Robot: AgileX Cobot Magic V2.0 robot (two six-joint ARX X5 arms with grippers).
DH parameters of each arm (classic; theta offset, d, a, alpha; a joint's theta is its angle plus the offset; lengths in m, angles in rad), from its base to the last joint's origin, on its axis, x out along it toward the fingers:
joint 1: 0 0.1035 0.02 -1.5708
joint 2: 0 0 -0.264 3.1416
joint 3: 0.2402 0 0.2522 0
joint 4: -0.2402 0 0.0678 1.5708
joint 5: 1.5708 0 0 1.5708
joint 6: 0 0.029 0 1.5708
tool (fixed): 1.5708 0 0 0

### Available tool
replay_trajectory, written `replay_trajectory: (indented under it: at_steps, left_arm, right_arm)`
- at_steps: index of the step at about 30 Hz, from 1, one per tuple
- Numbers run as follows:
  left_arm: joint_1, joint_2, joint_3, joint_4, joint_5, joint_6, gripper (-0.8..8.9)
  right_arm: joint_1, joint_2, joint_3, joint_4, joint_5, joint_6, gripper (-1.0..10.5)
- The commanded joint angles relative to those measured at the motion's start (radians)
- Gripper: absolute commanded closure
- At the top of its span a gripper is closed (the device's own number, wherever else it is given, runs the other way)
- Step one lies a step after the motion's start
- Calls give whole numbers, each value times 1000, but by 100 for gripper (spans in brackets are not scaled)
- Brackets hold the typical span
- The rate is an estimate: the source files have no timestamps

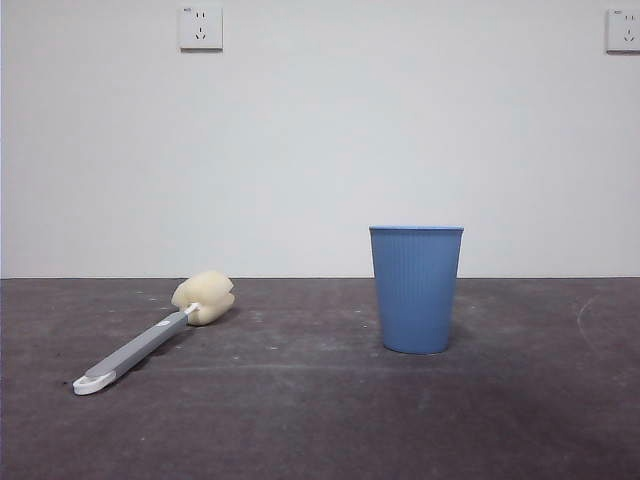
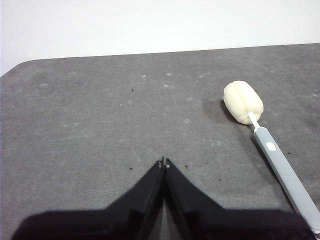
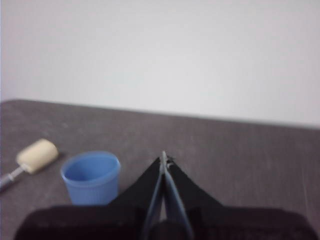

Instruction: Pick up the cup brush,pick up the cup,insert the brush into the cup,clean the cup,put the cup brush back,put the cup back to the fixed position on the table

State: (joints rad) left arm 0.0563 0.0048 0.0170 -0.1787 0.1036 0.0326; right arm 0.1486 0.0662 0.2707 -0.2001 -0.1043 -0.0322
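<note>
You are looking level across a dark grey, scuffed table (image 1: 320, 420) that ends at a plain pale wall. In the front view the blue cup (image 1: 416, 289) stands upright just right of centre, at about 3 o'clock from the middle of the picture, its mouth open and its base flat on the table. Its inside is hidden from this low angle. The cup brush (image 1: 155, 338) lies flat on the table at about 9 o'clock, well apart from the cup. Its cream sponge head points toward the wall and the cup's side; its grey handle runs toward 7 o'clock, ending in a white loop nearest you.

No arm shows in the front view. In the left wrist view, the left gripper (image 2: 163, 162) has its jaws closed tip to tip, holding nothing, above bare table. The brush lies off to one side of it, and the handle's looped end is cut off by the picture's edge. In the right wrist view, which is soft and blurred, the right gripper (image 3: 164, 159) also has its jaws pressed together and empty. The cup sits near it, and only the brush's head and a stub of handle show.

Two wall sockets (image 1: 200, 27) sit high on the wall, the right one cut off.
</note>
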Motion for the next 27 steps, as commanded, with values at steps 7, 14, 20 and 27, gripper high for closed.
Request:
replay_trajectory:
  at_steps: [7,14,20,27]
  left_arm:
    - [2,-2,-14,6,2,-6,816]
    - [2,-1,-14,6,2,-6,816]
    - [2,-1,-14,6,2,-6,816]
    - [2,-1,-14,6,2,-6,816]
  right_arm:
    - [-73,-64,-197,17,-2,73,945]
    - [-91,-64,-266,40,-27,85,945]
    - [-90,-64,-266,28,-24,90,945]
    - [-89,-64,-266,28,-19,87,945]
